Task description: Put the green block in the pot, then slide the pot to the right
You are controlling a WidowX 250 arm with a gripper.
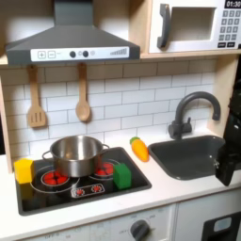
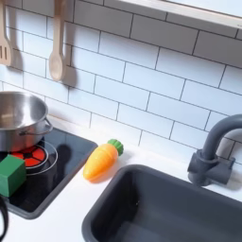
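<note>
The green block (image 1: 122, 175) rests on the black stovetop (image 1: 132, 184) at its front right corner, to the right of the pot in the first exterior view. In the second exterior view the green block (image 2: 11, 175) lies just in front of the pot (image 2: 19, 118). The shiny silver pot (image 1: 75, 153) stands on the rear of the stove over the red burners, and nothing shows inside it. My gripper (image 1: 227, 168) hangs as a dark shape at the first exterior view's right edge, over the sink and far from the block. Its fingers are too dark to read.
A yellow block (image 1: 24, 170) sits at the stove's left rear. An orange carrot toy (image 1: 140, 149) (image 2: 102, 161) lies between stove and sink (image 1: 179, 160). A dark faucet (image 1: 188, 111) stands behind the sink. Wooden utensils (image 1: 83, 104) hang on the tiled wall.
</note>
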